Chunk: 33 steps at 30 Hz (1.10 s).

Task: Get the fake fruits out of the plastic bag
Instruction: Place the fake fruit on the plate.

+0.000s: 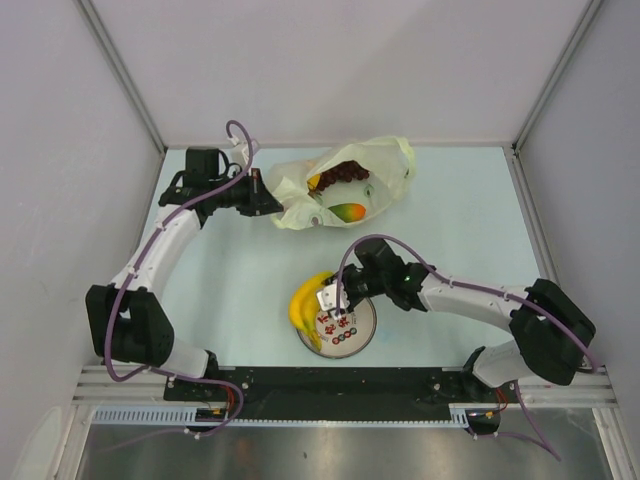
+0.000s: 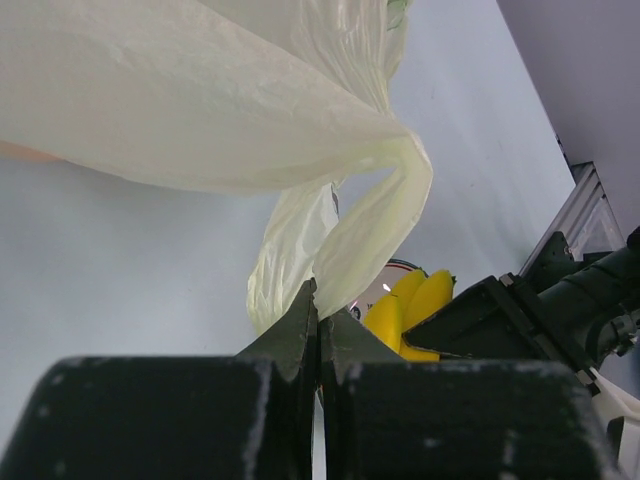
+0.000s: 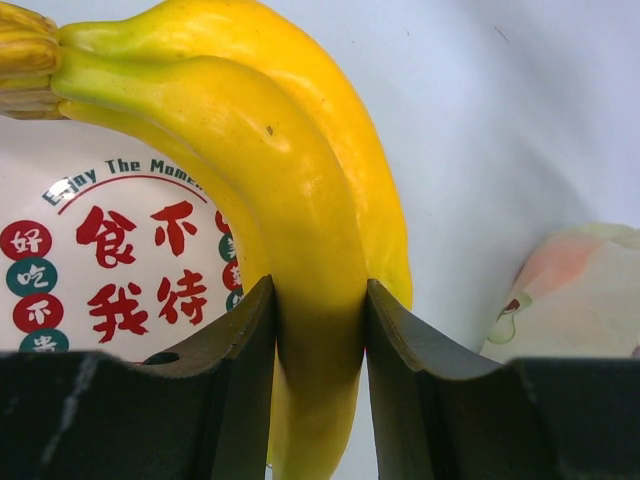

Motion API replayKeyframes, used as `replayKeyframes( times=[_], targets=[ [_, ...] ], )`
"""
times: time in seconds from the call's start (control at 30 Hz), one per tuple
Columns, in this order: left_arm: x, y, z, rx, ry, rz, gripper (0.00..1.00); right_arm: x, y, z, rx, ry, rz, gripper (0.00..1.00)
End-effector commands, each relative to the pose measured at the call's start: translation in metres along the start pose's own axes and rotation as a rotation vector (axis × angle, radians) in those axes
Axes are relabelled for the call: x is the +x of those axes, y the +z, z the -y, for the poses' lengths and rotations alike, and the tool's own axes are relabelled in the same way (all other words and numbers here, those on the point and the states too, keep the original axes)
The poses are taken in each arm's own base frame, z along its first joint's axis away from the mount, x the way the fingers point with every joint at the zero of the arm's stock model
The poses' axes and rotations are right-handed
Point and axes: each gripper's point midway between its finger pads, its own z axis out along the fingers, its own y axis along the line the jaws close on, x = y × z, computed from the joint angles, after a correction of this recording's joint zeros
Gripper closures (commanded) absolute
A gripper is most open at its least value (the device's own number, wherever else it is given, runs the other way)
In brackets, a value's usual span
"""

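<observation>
banana bunch: we're seeing the yellow banana bunch (image 3: pixel 300 250) already out of the bag, sitting across the left rim of the plate (image 1: pixel 362 335), half over the plate and half over the tabletop (image 1: pixel 230 290). We can't tell if it's resting there or hanging just above.
right hand: the right hand (image 3: pixel 318 288) is pinching one banana of the bunch, with one finger pressing on each side of it.
mango: the green-red-orange mango (image 1: pixel 347 212) is lying inside the bag, near its front edge and showing through the open mouth.
grape bunch: the dark grape bunch (image 1: pixel 345 172) is sitting further back in the bag, behind the mango.
plastic bag: the plastic bag (image 1: pixel 385 165) is lying crumpled at the far side of the tabletop, well apart from the plate.
left hand: the left hand (image 1: pixel 272 207) is at the bag's left edge, its fingers (image 2: pixel 295 335) pressed together and pinching a thin fold of the film.
</observation>
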Motion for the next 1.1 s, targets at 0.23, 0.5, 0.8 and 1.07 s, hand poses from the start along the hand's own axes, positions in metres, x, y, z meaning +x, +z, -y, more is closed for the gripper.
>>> replayKeyframes(
  times=[0.23, 0.5, 0.8, 1.07],
  targets=[
    [-0.010, -0.008, 0.010, 0.020, 0.032, 0.038, 1.00, -0.002, 0.023, -0.006, -0.050, -0.079, 0.089, 0.95],
    [-0.004, -0.006, 0.006, 0.020, 0.022, 0.026, 1.00, 0.012, 0.034, -0.006, -0.041, -0.101, 0.046, 0.88],
    [-0.002, -0.004, 0.005, 0.024, 0.015, 0.023, 1.00, 0.017, 0.038, -0.005, -0.033, -0.110, 0.022, 0.33],
    [0.000, -0.006, 0.007, 0.025, 0.025, 0.026, 1.00, 0.014, 0.032, -0.001, -0.017, -0.109, 0.014, 0.21]
  ],
)
